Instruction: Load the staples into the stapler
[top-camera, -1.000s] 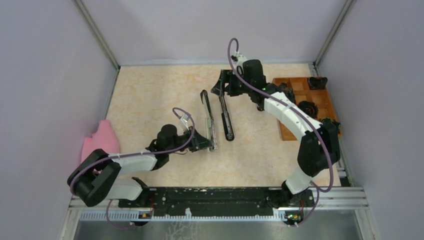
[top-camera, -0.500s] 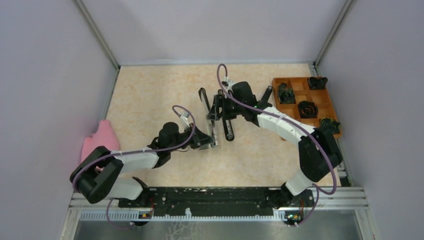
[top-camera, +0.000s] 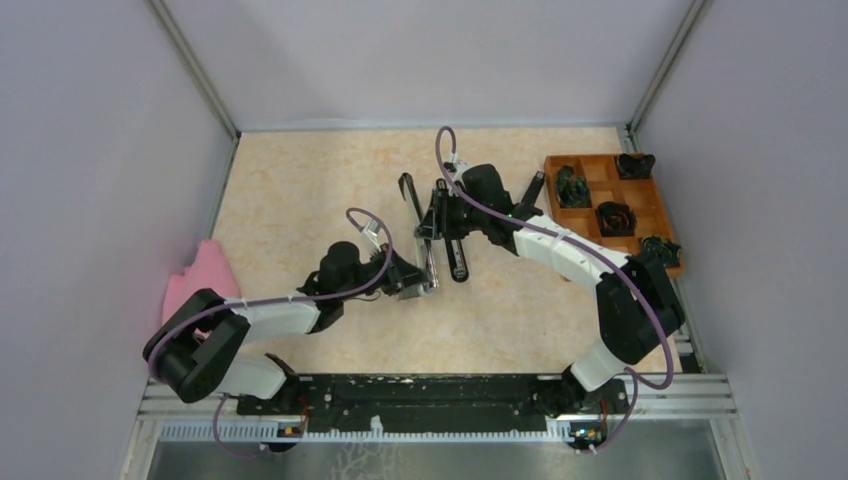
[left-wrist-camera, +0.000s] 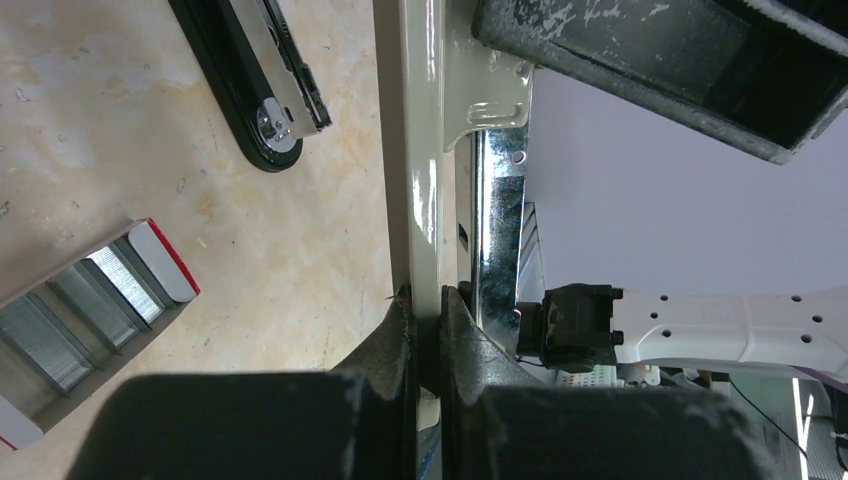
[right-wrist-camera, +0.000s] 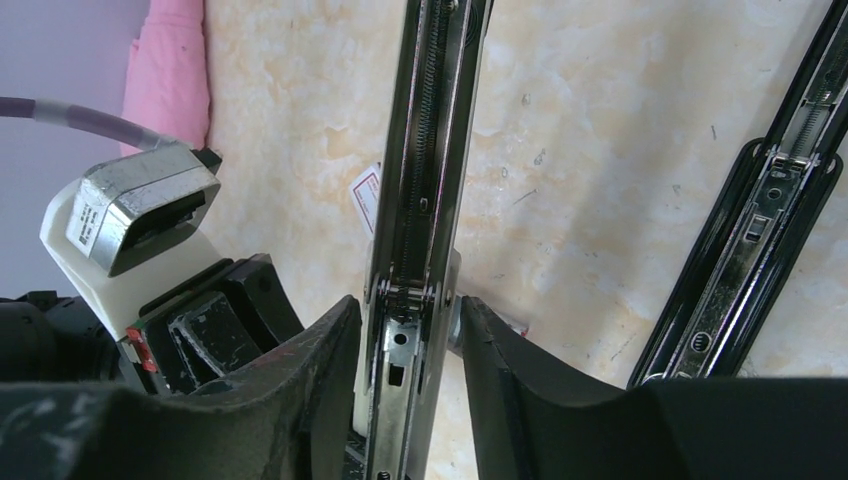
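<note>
The stapler lies opened out mid-table: a metal magazine rail (top-camera: 426, 262), a black base (top-camera: 456, 258) and a black top arm (top-camera: 407, 192). My left gripper (top-camera: 412, 285) is shut on the near end of the rail, its fingertips (left-wrist-camera: 400, 320) pinching a cream strip (left-wrist-camera: 420, 180). My right gripper (top-camera: 432, 222) straddles the rail further back; its fingers (right-wrist-camera: 335, 350) are closing in on both sides of the channel (right-wrist-camera: 425, 150). The staples (left-wrist-camera: 45, 335) lie as silvery ridged blocks in an open red-and-white box (left-wrist-camera: 165, 260) left of the rail. The box is partly hidden in the top view.
The black base also shows in the left wrist view (left-wrist-camera: 250, 80) and the right wrist view (right-wrist-camera: 760, 220). A wooden tray (top-camera: 590, 262) with several black clips stands at the right edge. A pink cloth (top-camera: 200, 280) lies against the left wall.
My right arm swung from the back near the tray down to the stapler and now sits around the rail. My left gripper kept its hold and barely moved.
</note>
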